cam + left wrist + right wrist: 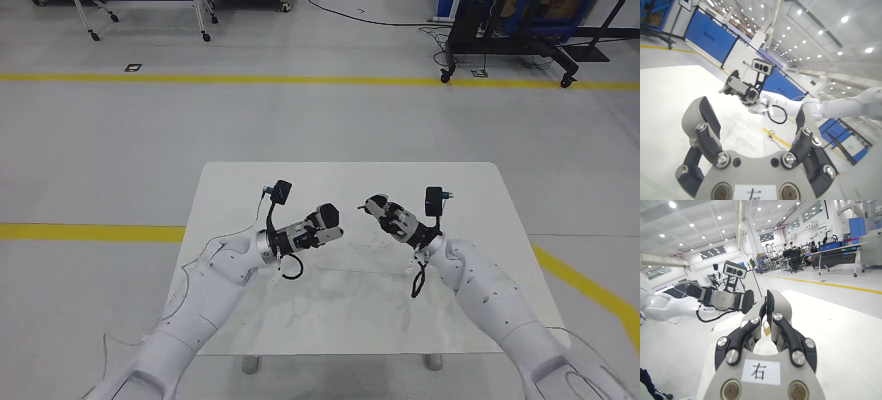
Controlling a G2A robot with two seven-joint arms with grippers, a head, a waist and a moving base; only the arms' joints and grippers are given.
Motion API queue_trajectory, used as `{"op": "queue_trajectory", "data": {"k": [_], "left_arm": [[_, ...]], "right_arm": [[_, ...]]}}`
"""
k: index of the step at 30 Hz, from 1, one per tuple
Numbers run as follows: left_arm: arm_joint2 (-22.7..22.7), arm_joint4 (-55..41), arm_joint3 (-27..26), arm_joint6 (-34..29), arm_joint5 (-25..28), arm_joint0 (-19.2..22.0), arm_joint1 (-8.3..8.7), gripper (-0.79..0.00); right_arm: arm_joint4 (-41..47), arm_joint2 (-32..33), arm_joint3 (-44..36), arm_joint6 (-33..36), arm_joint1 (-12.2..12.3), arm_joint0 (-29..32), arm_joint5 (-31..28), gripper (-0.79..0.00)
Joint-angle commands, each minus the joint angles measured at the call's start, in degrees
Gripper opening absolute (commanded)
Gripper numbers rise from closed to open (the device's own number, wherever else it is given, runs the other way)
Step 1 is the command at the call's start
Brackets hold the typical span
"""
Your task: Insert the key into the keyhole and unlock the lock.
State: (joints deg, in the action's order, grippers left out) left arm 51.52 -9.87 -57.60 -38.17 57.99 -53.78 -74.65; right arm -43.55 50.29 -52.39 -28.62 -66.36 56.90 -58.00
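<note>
Evidently the right hand (765,300) is pinched almost shut on the small brass lock (767,330), held above the middle of the counter (450,180), with the wide-open, empty left hand (753,108) facing it from 9 o'clock; the lock looks rigid, light and slick, best gripped across its flat body.

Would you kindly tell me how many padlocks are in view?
1. The padlock sits between the right gripper's closed fingers, held above the table; another could be hidden.
</note>
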Motion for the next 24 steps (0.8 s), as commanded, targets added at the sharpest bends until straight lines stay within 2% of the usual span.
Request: {"op": "queue_trajectory", "data": {"k": [1, 4, 9, 13, 16, 22, 24], "left_arm": [[0.0, -10.3, 2.7, -8.1, 0.0, 1.4, 0.21, 0.0], [-2.0, -11.1, 4.4, -8.1, 0.0, 3.1, 0.32, -0.129], [-3.5, -11.0, 5.7, -8.1, 0.0, 4.4, 0.48, -0.268], [-3.9, -9.1, 6.6, -8.1, 0.0, 5.0, 0.46, -0.271], [-3.2, -7.0, 7.2, -8.0, 0.0, 5.1, 0.3, -0.329], [-1.7, -2.3, 7.4, -5.2, 0.0, 4.6, -0.22, -0.354], [-1.4, -1.4, 7.2, -4.6, 0.0, 4.3, -0.36, -0.394]], "right_arm": [[4.3, -1.4, 0.0, 2.6, -0.3, -0.7, 0.0, -0.785], [8.3, -3.0, 0.7, 5.1, -0.4, -1.6, 0.0, -0.785], [12.5, -4.5, 1.4, 7.4, -0.5, -2.6, 0.0, -0.785], [17.4, -6.3, -0.3, 9.6, -0.2, -2.6, 0.0, -0.785], [20.6, -7.2, -1.1, 11.7, 0.2, -2.8, 0.0, -0.785], [27.0, -9.2, -3.2, 16.3, 0.9, -2.9, 0.0, -0.785], [29.2, -9.9, -3.8, 18.4, 1.1, -3.0, 0.0, -0.785]]}}
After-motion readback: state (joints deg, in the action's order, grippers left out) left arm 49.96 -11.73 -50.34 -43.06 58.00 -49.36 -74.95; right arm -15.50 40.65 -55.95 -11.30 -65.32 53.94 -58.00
